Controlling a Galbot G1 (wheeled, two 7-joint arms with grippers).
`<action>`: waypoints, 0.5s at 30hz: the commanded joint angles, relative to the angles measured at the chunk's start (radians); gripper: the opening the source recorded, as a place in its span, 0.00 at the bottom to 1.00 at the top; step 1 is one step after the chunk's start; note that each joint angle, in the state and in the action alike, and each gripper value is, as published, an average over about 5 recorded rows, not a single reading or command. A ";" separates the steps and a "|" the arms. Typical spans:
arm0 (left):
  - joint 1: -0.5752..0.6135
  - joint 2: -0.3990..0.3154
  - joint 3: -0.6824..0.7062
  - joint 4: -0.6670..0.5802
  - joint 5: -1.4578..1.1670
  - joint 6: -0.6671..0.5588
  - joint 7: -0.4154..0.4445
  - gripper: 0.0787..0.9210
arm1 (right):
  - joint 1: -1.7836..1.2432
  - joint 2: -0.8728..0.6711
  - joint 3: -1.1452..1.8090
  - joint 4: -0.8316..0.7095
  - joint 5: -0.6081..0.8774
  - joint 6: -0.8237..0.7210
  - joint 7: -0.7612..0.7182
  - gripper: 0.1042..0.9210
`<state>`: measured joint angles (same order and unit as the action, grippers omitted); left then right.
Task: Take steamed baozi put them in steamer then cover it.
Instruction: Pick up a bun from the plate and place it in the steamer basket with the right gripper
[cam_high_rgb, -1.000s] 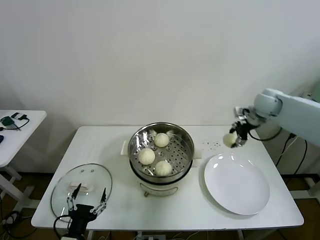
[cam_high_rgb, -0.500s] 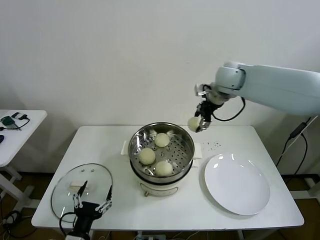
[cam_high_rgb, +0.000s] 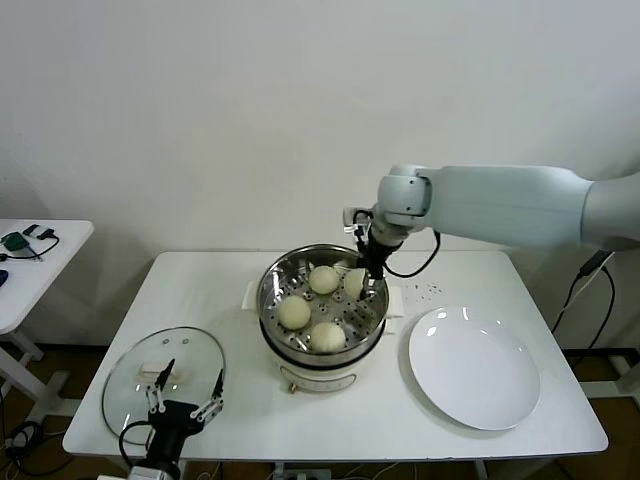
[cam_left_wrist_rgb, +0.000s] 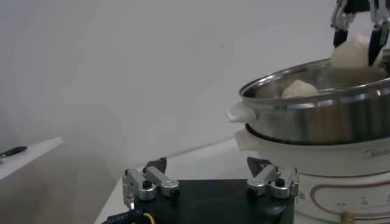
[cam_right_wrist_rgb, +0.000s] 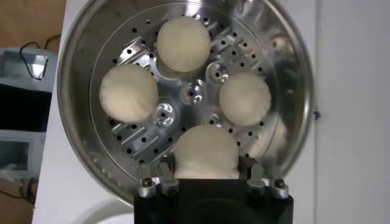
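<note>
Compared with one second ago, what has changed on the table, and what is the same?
The right claw, shut on the fourth baozi, carried it from above the plate leftward over the steamer. It is not let go. The left claw, open near the cover, shifted slightly. Three baozi in the steamer, cover and plate stayed.

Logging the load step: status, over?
Right gripper shut on fourth baozi, over steamer. Three baozi already inside. Left gripper open by cover. Nothing blocking.
</note>
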<state>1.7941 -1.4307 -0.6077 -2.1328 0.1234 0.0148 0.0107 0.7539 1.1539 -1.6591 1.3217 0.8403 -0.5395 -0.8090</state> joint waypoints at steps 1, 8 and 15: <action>-0.004 0.000 -0.002 0.010 -0.005 0.001 0.000 0.88 | -0.103 0.045 0.005 -0.042 -0.019 -0.016 0.021 0.68; -0.015 0.003 -0.006 0.019 -0.006 0.004 0.000 0.88 | -0.114 0.039 0.015 -0.046 -0.032 -0.015 0.019 0.69; -0.024 0.002 -0.001 0.016 -0.002 0.010 0.001 0.88 | -0.091 0.013 0.041 -0.039 -0.031 -0.013 0.006 0.81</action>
<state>1.7728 -1.4286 -0.6101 -2.1177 0.1198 0.0234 0.0110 0.6692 1.1721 -1.6361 1.2878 0.8165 -0.5501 -0.7984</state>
